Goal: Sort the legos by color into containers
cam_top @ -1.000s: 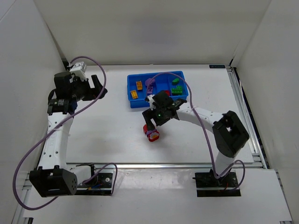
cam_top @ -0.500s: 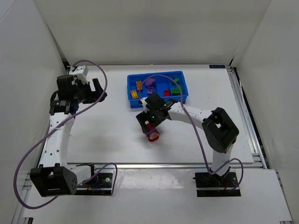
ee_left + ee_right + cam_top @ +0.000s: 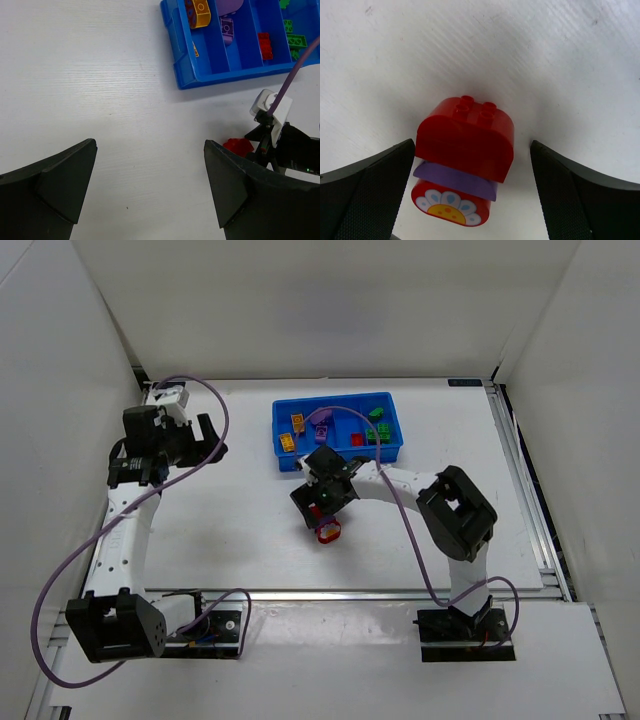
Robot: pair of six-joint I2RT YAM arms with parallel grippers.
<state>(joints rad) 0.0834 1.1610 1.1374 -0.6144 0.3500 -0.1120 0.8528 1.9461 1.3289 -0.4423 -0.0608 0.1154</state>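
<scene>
red-and-purple lego (image 3: pixel 464 145): on white table (image 3: pixel 100 100), outside blue tray (image 3: pixel 225 79), between the spread jaws of right gripper (image 3: pixel 472 195). left gripper (image 3: pixel 150 190): jaws spread, empty. sorted legos (image 3: pixel 265 45): in tray compartments.

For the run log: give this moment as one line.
left gripper: open, over table | right gripper: open, straddling red-purple brick | brick: on table, outside blue tray

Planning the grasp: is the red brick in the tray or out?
Out: the red brick lies on the white table, outside the blue tray.
</scene>
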